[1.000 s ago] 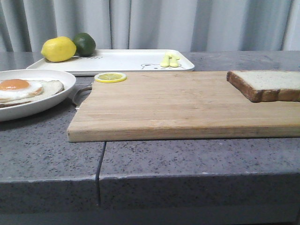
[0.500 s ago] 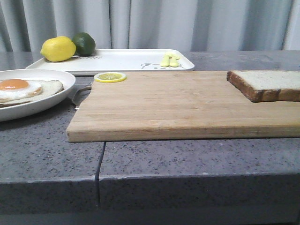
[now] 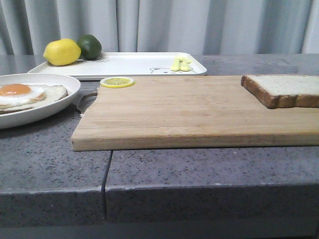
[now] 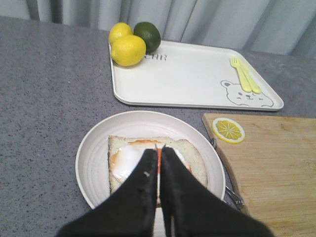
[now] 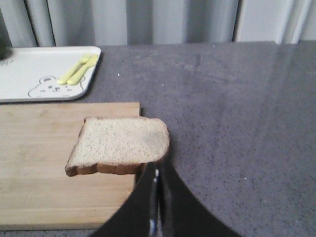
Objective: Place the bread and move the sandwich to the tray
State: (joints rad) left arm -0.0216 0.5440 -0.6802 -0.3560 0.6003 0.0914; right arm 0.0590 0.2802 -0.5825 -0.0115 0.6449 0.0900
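Task not begun. Bread lay on cutting board, overhanging its right edge. Right gripper closed, empty; left gripper likewise, above sandwich. Next: open right jaws, grasp bread

Bread cut off at front view's right edge

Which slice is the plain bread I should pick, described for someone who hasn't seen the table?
Find the bamboo cutting board in the middle of the table. The bread lies at its right end, overhanging the edge. Unlike the sandwich slice on the round plate at left, it carries no egg.
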